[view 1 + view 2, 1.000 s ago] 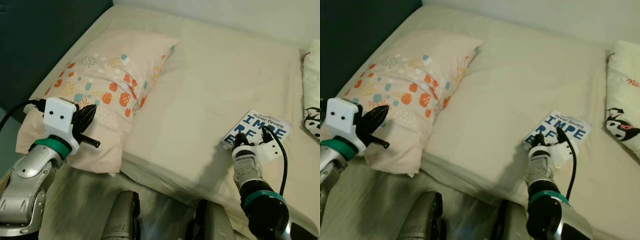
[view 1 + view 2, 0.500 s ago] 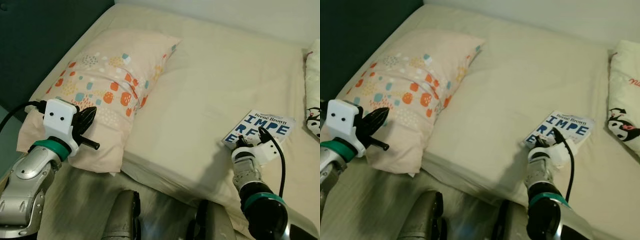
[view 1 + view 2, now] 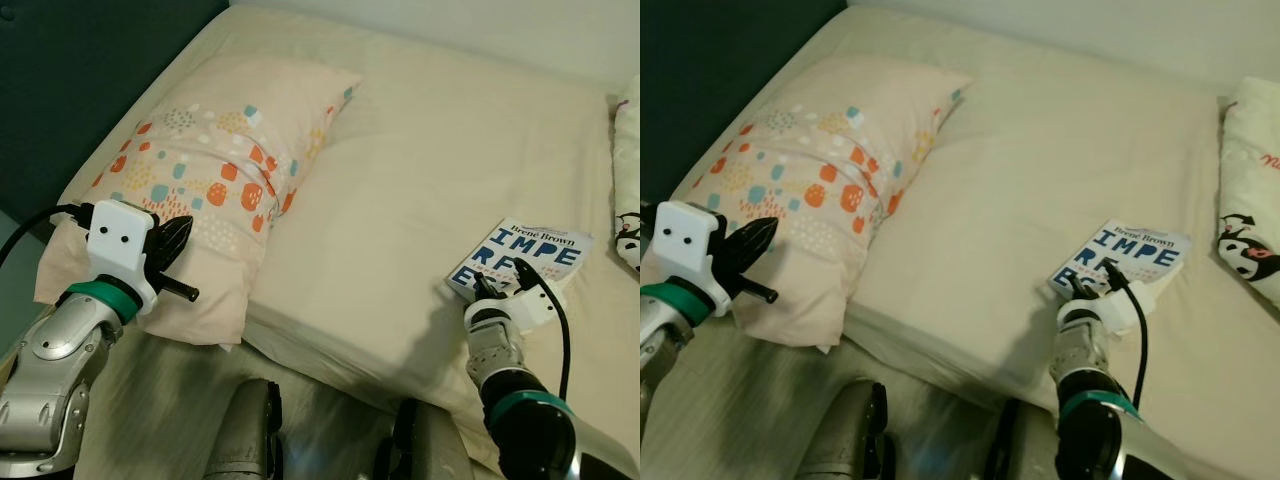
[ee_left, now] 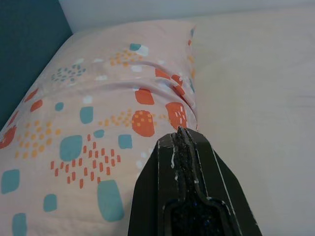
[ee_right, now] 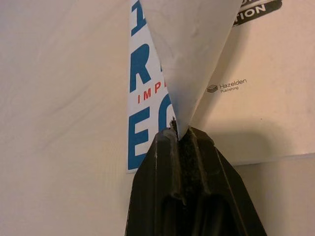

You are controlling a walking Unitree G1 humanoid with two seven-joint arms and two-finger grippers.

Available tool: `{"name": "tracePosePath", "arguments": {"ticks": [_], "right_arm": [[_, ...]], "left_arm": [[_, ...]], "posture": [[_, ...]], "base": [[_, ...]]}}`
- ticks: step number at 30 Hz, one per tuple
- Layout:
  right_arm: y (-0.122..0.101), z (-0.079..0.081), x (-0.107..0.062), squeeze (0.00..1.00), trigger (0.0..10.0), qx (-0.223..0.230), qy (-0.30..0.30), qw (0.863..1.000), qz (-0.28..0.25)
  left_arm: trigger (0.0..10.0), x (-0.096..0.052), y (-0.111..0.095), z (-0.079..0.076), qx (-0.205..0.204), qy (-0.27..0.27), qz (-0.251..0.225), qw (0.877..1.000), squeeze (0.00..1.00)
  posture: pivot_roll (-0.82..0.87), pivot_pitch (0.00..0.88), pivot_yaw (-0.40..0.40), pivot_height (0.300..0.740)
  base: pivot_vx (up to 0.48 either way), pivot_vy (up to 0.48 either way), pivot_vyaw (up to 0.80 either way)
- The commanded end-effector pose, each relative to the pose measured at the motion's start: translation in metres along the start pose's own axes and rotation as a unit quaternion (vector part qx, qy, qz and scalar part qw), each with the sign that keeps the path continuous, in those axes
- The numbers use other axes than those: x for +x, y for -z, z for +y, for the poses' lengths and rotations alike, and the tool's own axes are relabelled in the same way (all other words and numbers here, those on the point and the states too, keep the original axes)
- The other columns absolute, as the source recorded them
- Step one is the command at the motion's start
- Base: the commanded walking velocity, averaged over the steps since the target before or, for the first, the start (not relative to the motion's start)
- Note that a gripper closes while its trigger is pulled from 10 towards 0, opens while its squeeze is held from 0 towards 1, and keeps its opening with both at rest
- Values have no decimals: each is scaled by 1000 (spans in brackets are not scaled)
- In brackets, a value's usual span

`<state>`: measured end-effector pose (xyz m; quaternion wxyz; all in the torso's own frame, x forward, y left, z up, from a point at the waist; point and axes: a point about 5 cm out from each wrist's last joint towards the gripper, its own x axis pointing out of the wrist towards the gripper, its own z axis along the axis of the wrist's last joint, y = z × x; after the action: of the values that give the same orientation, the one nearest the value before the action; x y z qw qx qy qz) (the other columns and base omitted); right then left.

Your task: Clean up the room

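Note:
A white book with big blue letters [image 3: 530,252] lies on the beige bed [image 3: 420,170], near its front right edge. My right gripper [image 3: 498,279] is at the book's near corner, shut on the lifted corner of the lettered cover, which rises above the page beneath. A pink pillow with orange and teal spots [image 3: 215,170] lies at the bed's left end. My left gripper [image 3: 178,236] hovers shut over the pillow's near part with nothing in it, its fingertips [image 4: 183,142] pressed together.
A white cushion with a penguin print [image 3: 1248,200] lies at the bed's right edge. A dark blue wall [image 3: 70,70] stands on the left beside the pillow. My own dark legs [image 3: 248,430] stand close to the bed's front edge.
My right gripper has drawn back slightly toward the bed's near edge, still shut on the book. The left arm has stayed in place.

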<state>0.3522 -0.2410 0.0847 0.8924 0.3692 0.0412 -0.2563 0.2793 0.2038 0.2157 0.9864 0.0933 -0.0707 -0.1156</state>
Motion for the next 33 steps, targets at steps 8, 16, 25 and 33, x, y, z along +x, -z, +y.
{"name": "tracePosePath", "arguments": {"ticks": [8,16,25,33], "right_arm": [[-1,-12,-2,0,0,-49,-34,998,-9],[3,-21,-7,0,0,-83,-73,994,-9],[48,-28,-39,0,0,-180,-201,962,44],[78,-20,-71,0,0,-226,-331,907,128]], "left_arm": [[10000,4,18,-9,-5,3,14,1000,0],[10000,4,31,-18,-11,4,20,1000,0],[10000,-6,51,-34,-29,-3,38,999,0],[10000,-5,54,-40,-34,-2,35,999,0]], "posture": [[235,165,38,615],[184,127,5,615],[141,80,-20,615],[136,72,-26,615]], "base": [[0,0,0],[0,0,0],[0,0,0],[0,0,0]]}}
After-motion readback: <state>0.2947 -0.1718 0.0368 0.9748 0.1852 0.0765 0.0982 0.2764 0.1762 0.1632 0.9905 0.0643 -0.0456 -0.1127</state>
